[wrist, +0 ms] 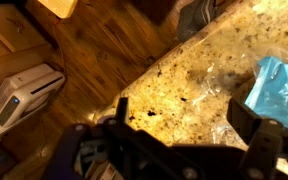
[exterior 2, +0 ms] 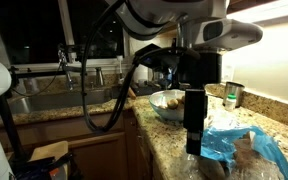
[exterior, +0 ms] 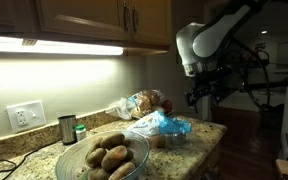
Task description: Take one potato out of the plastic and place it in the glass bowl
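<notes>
The glass bowl [exterior: 134, 150] stands on the granite counter and holds several potatoes [exterior: 106, 157]; it also shows in an exterior view [exterior 2: 156, 104]. The blue and clear plastic bag [exterior: 164, 125] lies near the counter's end, with brownish potato shapes in it [exterior 2: 246, 150]. My gripper [exterior: 202, 97] hangs above the counter edge beside the bag, also seen in an exterior view [exterior 2: 194, 140]. In the wrist view the gripper [wrist: 184, 115] is open and empty over bare counter, with the plastic [wrist: 277, 85] to its right.
A metal cup [exterior: 68, 128] and a bread bag [exterior: 144, 103] stand at the back of the counter. A sink [exterior 2: 44, 100] lies beyond the bowl. Past the counter edge [wrist: 149, 75] is a wood floor with a white device [wrist: 24, 90].
</notes>
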Controlling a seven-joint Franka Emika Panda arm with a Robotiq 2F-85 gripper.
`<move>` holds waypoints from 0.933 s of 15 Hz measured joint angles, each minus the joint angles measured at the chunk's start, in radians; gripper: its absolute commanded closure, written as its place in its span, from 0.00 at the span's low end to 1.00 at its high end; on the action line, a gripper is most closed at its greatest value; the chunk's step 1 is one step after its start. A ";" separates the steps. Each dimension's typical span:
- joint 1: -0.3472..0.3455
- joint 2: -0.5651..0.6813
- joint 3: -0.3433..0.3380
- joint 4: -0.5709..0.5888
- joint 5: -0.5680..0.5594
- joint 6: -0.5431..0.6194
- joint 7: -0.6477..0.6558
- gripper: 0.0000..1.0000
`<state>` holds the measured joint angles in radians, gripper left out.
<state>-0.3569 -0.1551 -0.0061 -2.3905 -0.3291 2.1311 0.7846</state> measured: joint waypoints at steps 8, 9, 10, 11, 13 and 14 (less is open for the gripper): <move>0.061 0.133 -0.077 0.066 0.001 -0.037 0.000 0.00; 0.066 0.146 -0.085 0.072 0.001 -0.039 0.000 0.00; 0.072 0.157 -0.091 0.078 0.001 -0.039 0.000 0.00; 0.077 0.168 -0.097 0.084 0.001 -0.039 0.000 0.00; 0.088 0.188 -0.108 0.093 0.002 -0.039 0.000 0.00; 0.093 0.196 -0.112 0.095 0.002 -0.039 0.000 0.00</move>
<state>-0.2641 0.0411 -0.1184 -2.2953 -0.3272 2.0920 0.7842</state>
